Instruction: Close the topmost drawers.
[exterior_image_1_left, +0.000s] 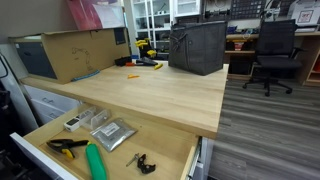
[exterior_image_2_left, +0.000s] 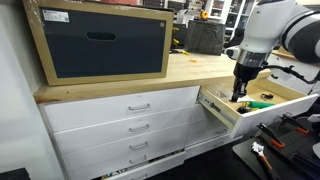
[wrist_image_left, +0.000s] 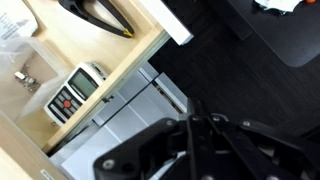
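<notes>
We can read no writing: the label on the cardboard box (exterior_image_2_left: 105, 42) is too blurred. The open topmost drawer (exterior_image_1_left: 172, 150), under the worktop (exterior_image_1_left: 150, 95), holds yellow-handled pliers (exterior_image_1_left: 65, 146), a green roll (exterior_image_1_left: 95, 162), a silver bag, a clear plastic bin and a calculator-like device (wrist_image_left: 75, 90). The arm points down, with its gripper (exterior_image_2_left: 238, 96) clamped shut on nothing near the drawer's white front.

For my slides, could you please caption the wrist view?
Shut tool by the open top drawer, a white keypad device lying inside.

A workshop-like lab: thick light-wood worktop (exterior_image_1_left: 150, 95), yellow-handled black pliers (exterior_image_1_left: 66, 147) in the open plywood topmost drawer (exterior_image_1_left: 165, 142) at seven o'clock, black swivel office chair (exterior_image_1_left: 272, 50) at two o'clock.
</notes>
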